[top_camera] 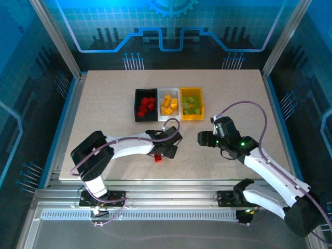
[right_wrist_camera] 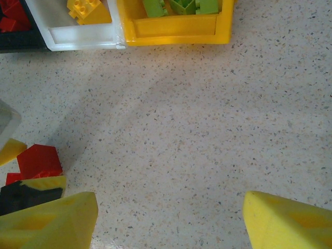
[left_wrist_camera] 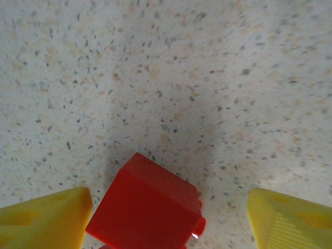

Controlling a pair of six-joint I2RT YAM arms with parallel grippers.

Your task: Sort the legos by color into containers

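Note:
One red lego point(top_camera: 157, 157) lies on the table near the front edge. My left gripper point(top_camera: 167, 150) stands open right over it. In the left wrist view the red lego point(left_wrist_camera: 148, 207) sits between the yellow fingertips point(left_wrist_camera: 46, 220), closer to the left one, and the jaws are not closed on it. My right gripper point(top_camera: 203, 138) is open over bare table, with nothing between its fingertips point(right_wrist_camera: 290, 223). At the back, the black bin point(top_camera: 146, 119) holds red legos, the white bin point(top_camera: 169, 117) yellow-orange ones, and the yellow-orange bin point(top_camera: 192, 117) lime green ones.
In the right wrist view the red lego point(right_wrist_camera: 39, 160) and part of the left gripper lie at the left edge. The bins' near walls, yellow-orange point(right_wrist_camera: 176, 26) and white point(right_wrist_camera: 78, 33), run along the top. Open tabletop lies between the two grippers and the bins.

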